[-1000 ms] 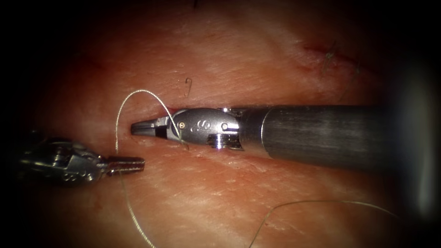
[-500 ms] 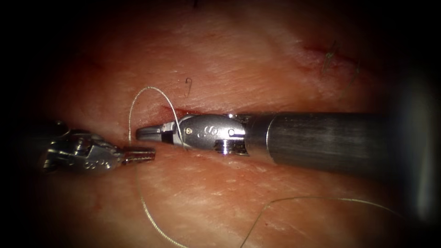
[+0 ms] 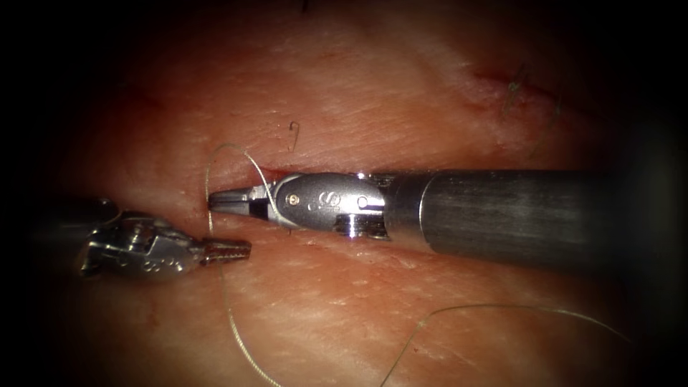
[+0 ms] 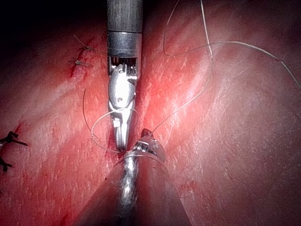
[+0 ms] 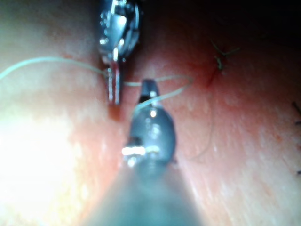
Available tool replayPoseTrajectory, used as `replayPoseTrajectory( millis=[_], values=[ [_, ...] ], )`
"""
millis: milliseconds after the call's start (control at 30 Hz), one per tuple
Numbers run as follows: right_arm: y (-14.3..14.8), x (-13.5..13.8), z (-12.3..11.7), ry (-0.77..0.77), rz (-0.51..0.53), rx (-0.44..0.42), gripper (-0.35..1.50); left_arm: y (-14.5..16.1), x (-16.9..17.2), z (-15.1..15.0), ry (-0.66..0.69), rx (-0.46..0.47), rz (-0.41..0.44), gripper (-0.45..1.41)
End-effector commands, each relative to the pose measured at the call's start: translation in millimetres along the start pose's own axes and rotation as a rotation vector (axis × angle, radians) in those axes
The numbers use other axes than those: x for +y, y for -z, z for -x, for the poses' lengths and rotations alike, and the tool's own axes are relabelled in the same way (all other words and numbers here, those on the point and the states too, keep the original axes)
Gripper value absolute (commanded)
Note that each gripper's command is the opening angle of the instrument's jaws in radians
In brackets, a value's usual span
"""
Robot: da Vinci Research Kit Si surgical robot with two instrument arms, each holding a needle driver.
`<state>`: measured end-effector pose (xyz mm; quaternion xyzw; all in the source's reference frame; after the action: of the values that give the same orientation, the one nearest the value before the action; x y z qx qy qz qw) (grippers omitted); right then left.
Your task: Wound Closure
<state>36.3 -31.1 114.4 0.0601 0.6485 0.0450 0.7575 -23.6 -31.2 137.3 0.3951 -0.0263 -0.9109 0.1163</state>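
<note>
Tissue (image 3: 344, 93), cut (image 3: 287, 174) lengthwise: right tool (image 3: 228, 202) was laid in it, closed, thread (image 3: 228, 149) looped over it; left tool (image 3: 233, 250) closed, its hold untellable; needle unlocated; risk judged: loop snagged at the jaw hinge.

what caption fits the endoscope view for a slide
Right hand lies along the cut in the tissue, a thread loop over it; left hand shut alongside.
</note>
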Motion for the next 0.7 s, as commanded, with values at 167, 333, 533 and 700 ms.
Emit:
replayPoseTrajectory(
  millis=[167, 333, 533, 700],
  values=[
    [-0.7, 0.9, -0.1, -0.009, 0.033, 0.035, -0.35, -1.9, 0.5, -0.4, 0.001, 0.016, 0.01, -0.45],
    [-1.0, 0.9, 0.0, -0.009, 0.057, 0.034, -0.35, -2.8, 0.4, -0.9, 0.001, 0.028, 0.016, -0.45],
    [-0.6, 0.4, 0.0, -0.007, 0.047, 0.039, -0.35, -2.8, -0.2, -0.8, -0.001, 0.04, 0.024, -0.45],
    [-0.1, 0.1, -0.3, -0.007, 0.041, 0.042, -0.35, -1.6, -1.1, 0.3, 0.007, 0.041, 0.029, -0.45]
  ],
)
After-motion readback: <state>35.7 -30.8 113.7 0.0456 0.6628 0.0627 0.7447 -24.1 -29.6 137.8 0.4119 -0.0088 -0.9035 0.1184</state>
